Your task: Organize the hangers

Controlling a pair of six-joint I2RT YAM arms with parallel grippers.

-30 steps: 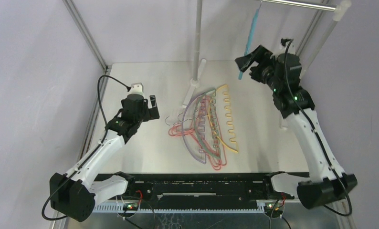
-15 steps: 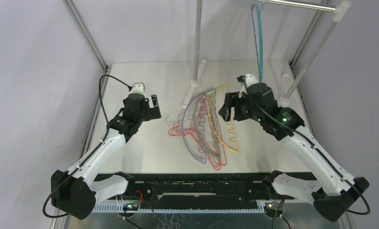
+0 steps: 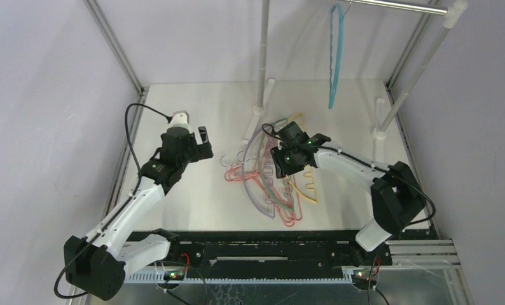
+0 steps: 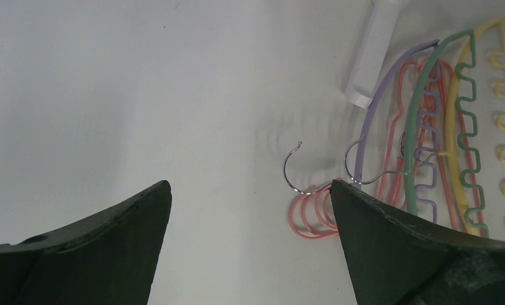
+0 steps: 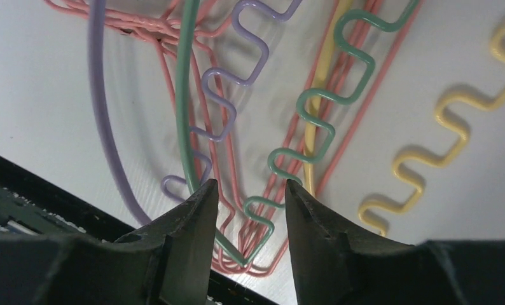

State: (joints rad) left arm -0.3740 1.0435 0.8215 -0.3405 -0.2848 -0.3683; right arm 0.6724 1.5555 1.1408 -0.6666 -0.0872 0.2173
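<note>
Pale lilac walls close in a flat white table point(image 3: 193, 210), framed by silver corner posts, with a silver metal rail point(image 3: 396, 6) across the top right. One thin teal plastic hanger point(image 3: 334, 57) hangs from that rail, clear of the table. The other thin plastic hangers point(image 3: 269, 184) lie in an overlapping pile at the table's middle, near the foot of an upright pole point(image 3: 263, 44): pink, purple, green and yellow, some with wavy arms.

Bare table runs along the left edge and the right edge. The left gripper point(image 4: 250, 190) hovers over that open left side, jaws spread wide, holding nothing. The right gripper point(image 5: 251, 187) is low over the pile, jaws partly apart and straddling the corner of the green wavy hanger point(image 5: 186, 95); contact cannot be told.
</note>
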